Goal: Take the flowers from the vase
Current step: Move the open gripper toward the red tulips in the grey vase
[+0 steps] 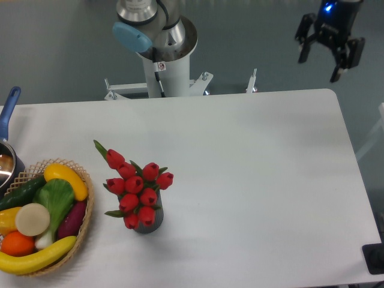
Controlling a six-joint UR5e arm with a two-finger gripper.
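Observation:
The flowers (pixel 137 188), a bunch of red closed tulip buds with green leaves, stand in the vase (pixel 151 225), a small dark grey cylinder mostly hidden under the buds, on the white table's front left part. My gripper (pixel 320 68) is at the top right, high above the table's far right corner and far from the flowers. Its two black fingers are spread apart and hold nothing.
A woven basket (pixel 86 223) with fruit and vegetables sits at the left front edge. A pot with a blue handle (pixel 7 114) is at the left edge. The arm's base (pixel 163 54) stands behind the table's far edge. A dark object (pixel 375 258) is at the right front corner.

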